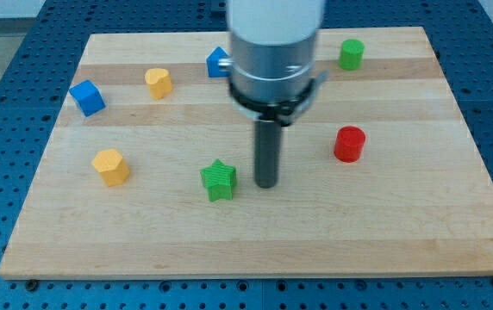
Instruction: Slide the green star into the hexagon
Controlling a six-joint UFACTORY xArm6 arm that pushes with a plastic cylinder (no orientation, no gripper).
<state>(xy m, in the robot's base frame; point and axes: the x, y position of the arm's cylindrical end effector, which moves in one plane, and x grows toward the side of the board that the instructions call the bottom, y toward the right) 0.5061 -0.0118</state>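
The green star [219,180] lies on the wooden board [255,241], a little left of centre and toward the view's bottom. My tip [266,184] rests on the board just right of the star, a small gap apart. The yellow hexagon [110,166] lies to the star's left, near the board's left side.
A blue cube [86,97] and a yellow heart-like block [159,82] sit at the upper left. A blue block [218,63] is partly hidden behind the arm. A green cylinder [351,53] is at the top right, a red cylinder [348,144] at the right.
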